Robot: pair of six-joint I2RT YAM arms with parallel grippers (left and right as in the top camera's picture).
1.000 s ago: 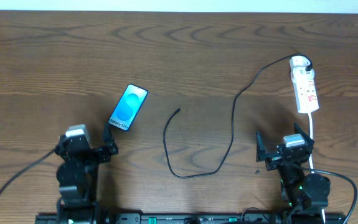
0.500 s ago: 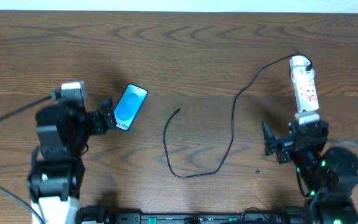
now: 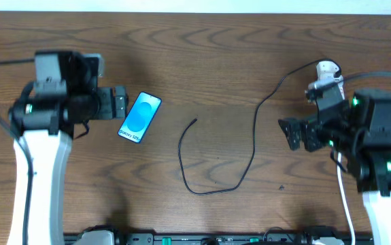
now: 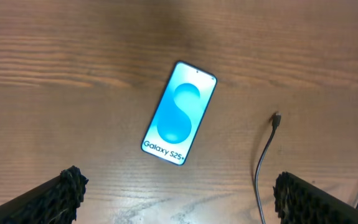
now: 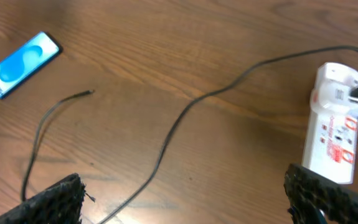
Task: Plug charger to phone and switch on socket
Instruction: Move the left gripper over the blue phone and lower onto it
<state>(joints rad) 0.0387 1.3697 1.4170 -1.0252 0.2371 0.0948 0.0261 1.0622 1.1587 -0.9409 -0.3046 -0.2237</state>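
The phone (image 3: pixel 140 117) lies flat on the wooden table, its blue screen up and slanted; it is also in the left wrist view (image 4: pixel 179 113) and the right wrist view (image 5: pixel 22 64). The charger (image 3: pixel 253 143) runs from the socket (image 3: pixel 326 68) in a long loop, and its plug tip (image 3: pixel 195 120) lies free to the right of the phone. My left gripper (image 3: pixel 122 103) hovers open just left of the phone. My right gripper (image 3: pixel 287 133) is open beside the socket (image 5: pixel 334 127), and that arm hides most of the socket from overhead.
The socket's thick white cord (image 3: pixel 345 197) runs toward the near table edge under the right arm. The charger's loop (image 5: pixel 166 143) crosses the table between the two arms. In the left wrist view the plug tip (image 4: pixel 277 117) lies right of the phone.
Both arms have lifted from the near edge and swung outward and away. The left gripper now sits level with the phone; the right arm now covers most of the socket. Phone and charger have not moved.
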